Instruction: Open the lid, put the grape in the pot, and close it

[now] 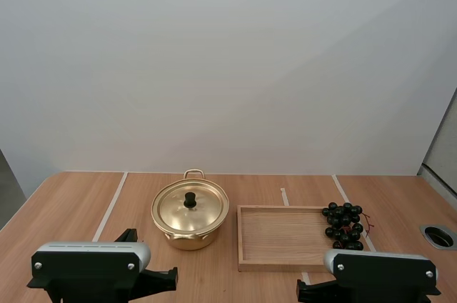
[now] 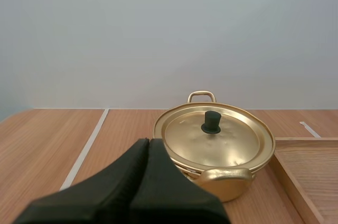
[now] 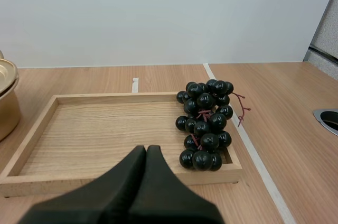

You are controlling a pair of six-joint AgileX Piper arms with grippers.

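High view, nearest first: two arms sit at the table's near edge, the left arm (image 1: 91, 260) at 7 o'clock and the right arm (image 1: 382, 269) at 5 o'clock. In its wrist view the left gripper (image 2: 149, 142) has its fingers pressed together into one dark wedge, empty, with the pot (image 2: 227, 187) at its 1 o'clock. The right gripper (image 3: 146, 149) is likewise closed and empty, over the near rim of the wooden tray (image 3: 105, 129). Farther out stands that one gold pot, its one lid (image 1: 175, 211) seated on it, with one black knob (image 1: 190, 200) at the centre. The one tray lies at the pot's 3 o'clock, apart from it. One bunch of dark grapes (image 1: 344, 224) rests at the tray's 3 o'clock end, its red stem over the rim. The wooden table (image 1: 64, 210) carries white tape lines (image 1: 111, 206) and a round metal opening (image 1: 438, 236) at 4 o'clock. Behind it is a plain pale wall (image 1: 228, 67).
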